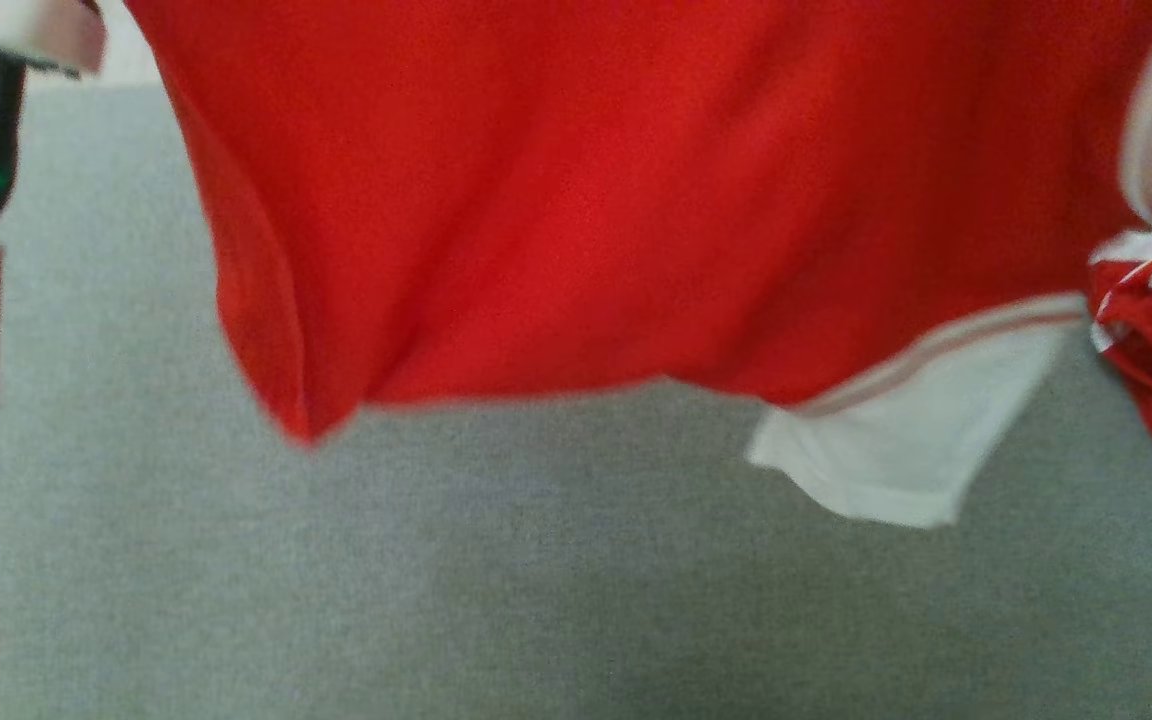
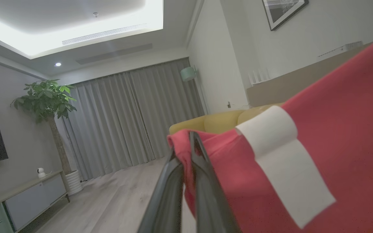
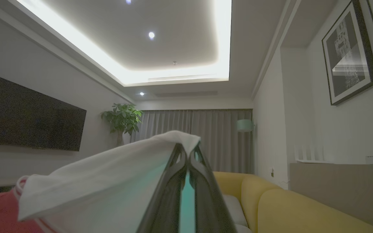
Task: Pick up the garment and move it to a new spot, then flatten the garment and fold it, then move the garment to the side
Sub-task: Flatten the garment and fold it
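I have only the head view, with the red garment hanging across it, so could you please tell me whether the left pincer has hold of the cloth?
Observer: Yes. In the left wrist view the left pincer is shut on a red fold of the garment, just beside a white band.
Operator: Thank you. And the right pincer?
Observer: In the right wrist view the right pincer is shut on a white part of the cloth, which drapes away to that view's left.
Operator: What is beyond it?
Observer: A yellow sofa sits past the fingers, at that view's lower right.
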